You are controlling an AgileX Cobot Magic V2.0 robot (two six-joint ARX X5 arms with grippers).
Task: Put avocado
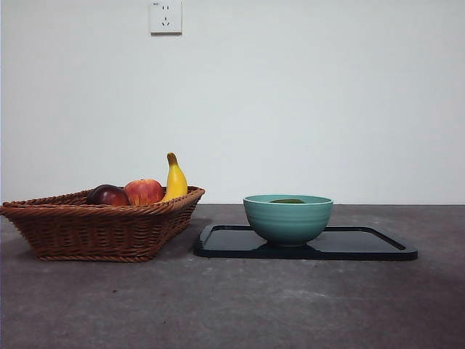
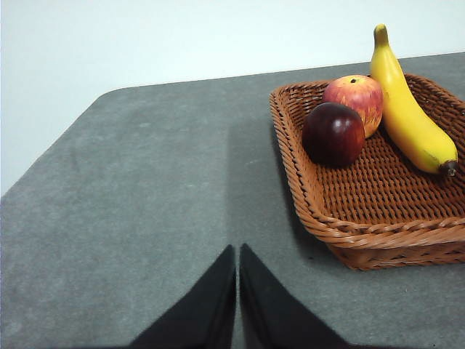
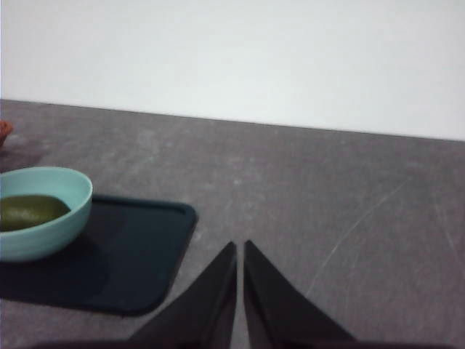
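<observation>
The dark green avocado [image 3: 29, 211] lies inside the teal bowl [image 1: 288, 218]; only its top [image 1: 288, 201] shows above the rim in the front view. The bowl [image 3: 40, 212] stands on a black tray [image 1: 363, 243]. My right gripper [image 3: 240, 251] is shut and empty, held over the grey table beside the tray's edge, well apart from the bowl. My left gripper [image 2: 237, 254] is shut and empty, over bare table beside the wicker basket [image 2: 378, 211]. Neither arm shows in the front view.
The wicker basket [image 1: 102, 225] at the left holds a dark red-purple fruit [image 1: 107, 195], a red apple [image 1: 144, 191] and a banana [image 1: 174, 180]. A wall socket [image 1: 166, 17] is on the white wall behind.
</observation>
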